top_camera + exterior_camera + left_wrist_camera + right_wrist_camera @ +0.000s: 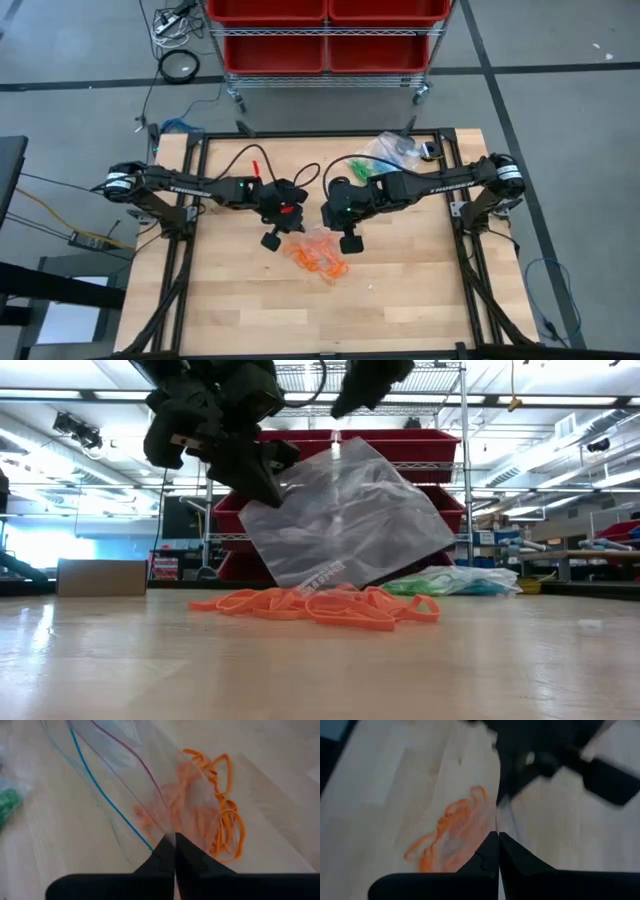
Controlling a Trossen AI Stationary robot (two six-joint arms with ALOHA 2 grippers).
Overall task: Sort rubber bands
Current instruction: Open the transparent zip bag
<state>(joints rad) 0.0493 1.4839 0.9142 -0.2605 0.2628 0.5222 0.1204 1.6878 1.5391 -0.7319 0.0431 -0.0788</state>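
A pile of orange rubber bands (320,258) lies loose on the wooden table near its middle, and shows too in the low view (320,605) and the left wrist view (225,820). Above the pile hangs a clear plastic bag (345,520), held between my two grippers. My left gripper (174,842) is shut on it on the left side. My right gripper (498,840) is shut on it on the right, higher up. The bag's lower edge (310,578) hangs just over the bands; whether it touches them I cannot tell. My left gripper pinches the bag's edge beside the blue and purple zip lines (162,827) between its two fingers, slanting down from the table's left. The bag is off the table and spreads out beyond the fingertips. My right gripper pinches another edge of the clear bag (501,820) between its two fingers, slanting down from the table's right. The film hangs below the fingers, tilted, toward my left gripper.
Other clear bags with green and blue bands (395,150) lie at the table's far right and show in the low view (455,580). Black cables (240,160) run across the far part of the table. A rack with red bins (325,35) stands behind the table.
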